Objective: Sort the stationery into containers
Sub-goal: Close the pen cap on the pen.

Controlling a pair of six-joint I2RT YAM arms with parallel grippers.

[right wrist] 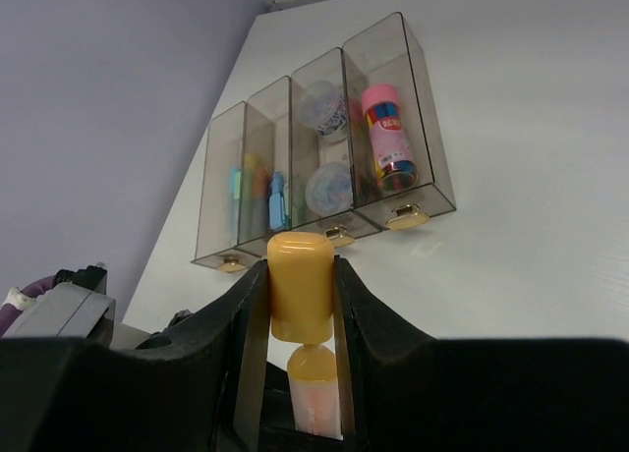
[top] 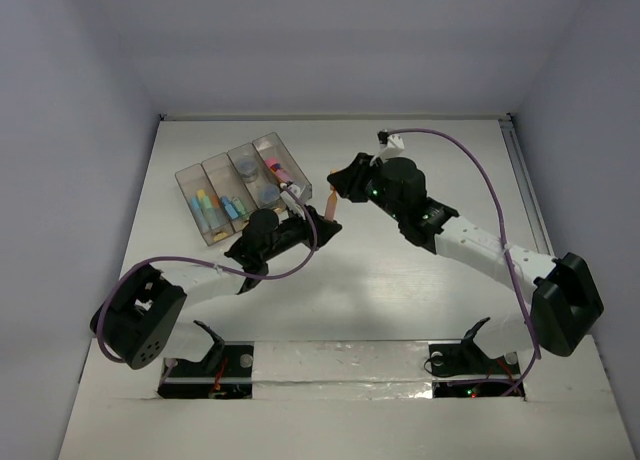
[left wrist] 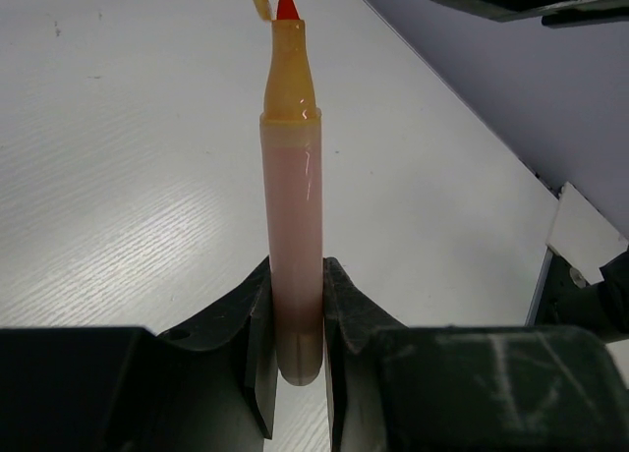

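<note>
Jaws of the left gripper (left wrist: 295, 319) pinch the marker (left wrist: 292, 216) at its barrel's end; the right gripper (right wrist: 300, 275) clamps the cap (right wrist: 299, 300) (light, stiff, probably slick plastic, best held mid-barrel).

Left pincer (left wrist: 295, 310) and right pincer (right wrist: 300, 287) are each clamped tight, tips seemingly nearly touching.
</note>
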